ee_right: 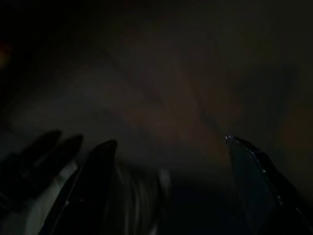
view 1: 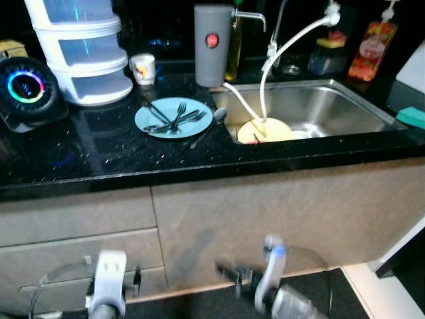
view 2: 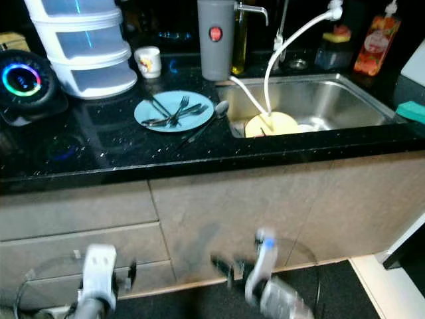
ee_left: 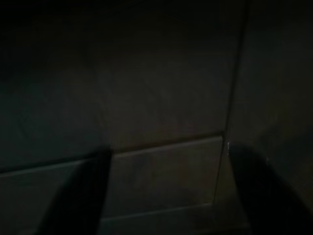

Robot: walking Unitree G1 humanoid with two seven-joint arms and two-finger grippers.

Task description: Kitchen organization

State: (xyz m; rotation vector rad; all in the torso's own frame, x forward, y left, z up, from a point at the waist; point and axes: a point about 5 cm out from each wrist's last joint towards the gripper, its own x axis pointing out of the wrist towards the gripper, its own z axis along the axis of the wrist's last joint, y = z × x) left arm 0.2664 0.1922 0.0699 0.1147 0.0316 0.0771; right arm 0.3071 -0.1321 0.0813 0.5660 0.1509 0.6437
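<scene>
Black fingers stand apart on both arms in the dark wrist views, holding nothing: the left gripper (ee_left: 166,196) faces a drawer front, the right gripper (ee_right: 171,191) faces what seems to be the cabinet front, though that view is too dim to be sure. Both hang low before the cabinet, well below the table (view 1: 99,159).

Nothing looks sorted yet. On the black table, near the sink's (view 1: 345,109) left rim, a blue plate (view 1: 151,119) carries forks (view 1: 178,118); a spoon (view 1: 211,123) lies beside it. A yellow plate (view 1: 265,131) sits in the sink's front left corner. A small mug (view 1: 143,68) and grey jug (view 1: 212,45) stand along the back edge. No label is readable.
</scene>
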